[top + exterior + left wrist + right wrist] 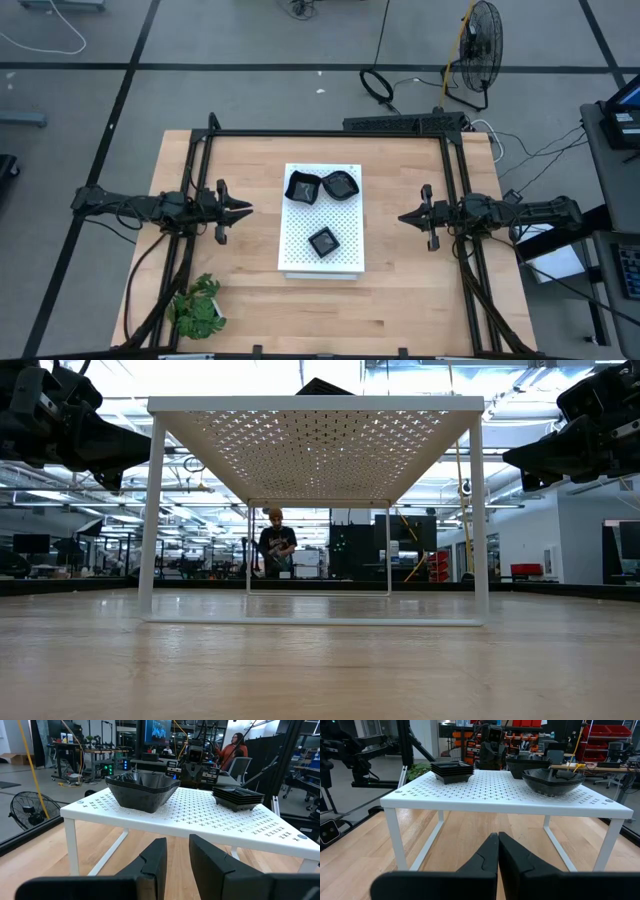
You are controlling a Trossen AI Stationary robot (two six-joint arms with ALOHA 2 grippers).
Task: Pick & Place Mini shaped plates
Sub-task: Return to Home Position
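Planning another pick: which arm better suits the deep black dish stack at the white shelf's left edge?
Likely left: the left gripper is open, nearer the deep black dish stack; the right gripper is shut.

A white perforated shelf (315,440) stands centred, black plates (322,386) peeking out at twelve o'clock; left arm (60,420) at ten, right arm (585,435) at two.

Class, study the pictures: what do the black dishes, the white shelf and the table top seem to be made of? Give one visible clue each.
Black dishes: probably glossy plastic or melamine, possibly glazed ceramic; they show sharp highlights and nest in thin stacks. White shelf: likely painted metal; thin perforated sheet on slim legs. Table top: wood, with pale planked grain.
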